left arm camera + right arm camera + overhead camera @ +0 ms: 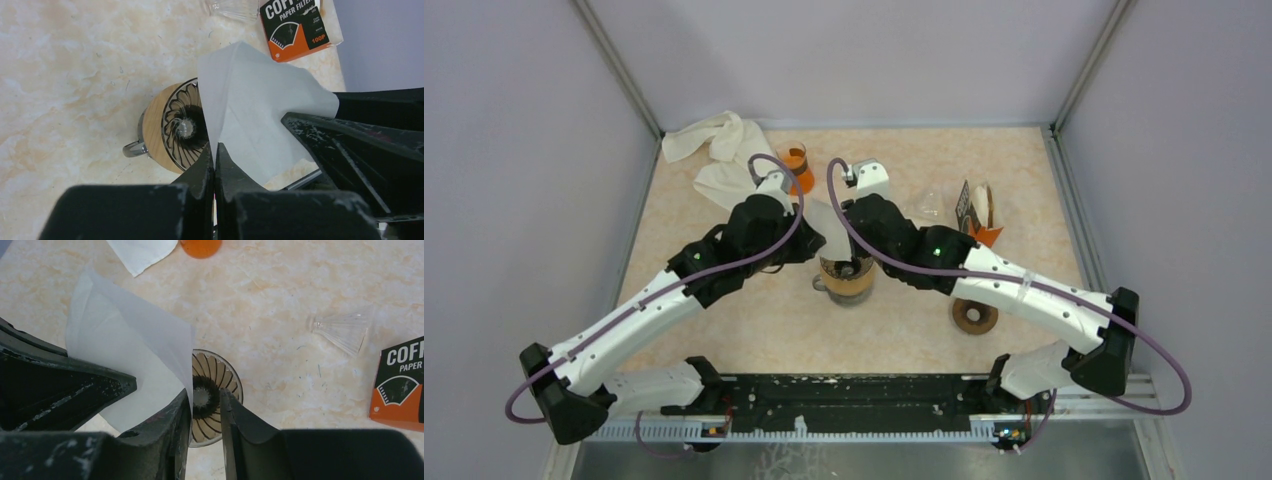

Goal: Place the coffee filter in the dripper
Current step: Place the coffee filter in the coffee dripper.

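Note:
The white paper coffee filter (255,100) hangs pinched at its lower edge in my shut left gripper (215,150), just above and beside the dripper (172,127), a ribbed glass cone with a wooden collar on a metal-handled stand. In the right wrist view the filter (125,340) spreads to the left, one edge running down along the inner side of my right gripper's left finger. My right gripper (205,397) is open, its jaws slightly apart at the filter's edge, well above the dripper. From the top, both grippers meet over the dripper (846,280) at table centre.
A black-and-orange box of paper filters (977,212) and a clear glass cone (934,200) lie at the back right. An orange cup (796,165) and a white cloth (714,150) are at the back left. A brown ring (974,316) lies front right.

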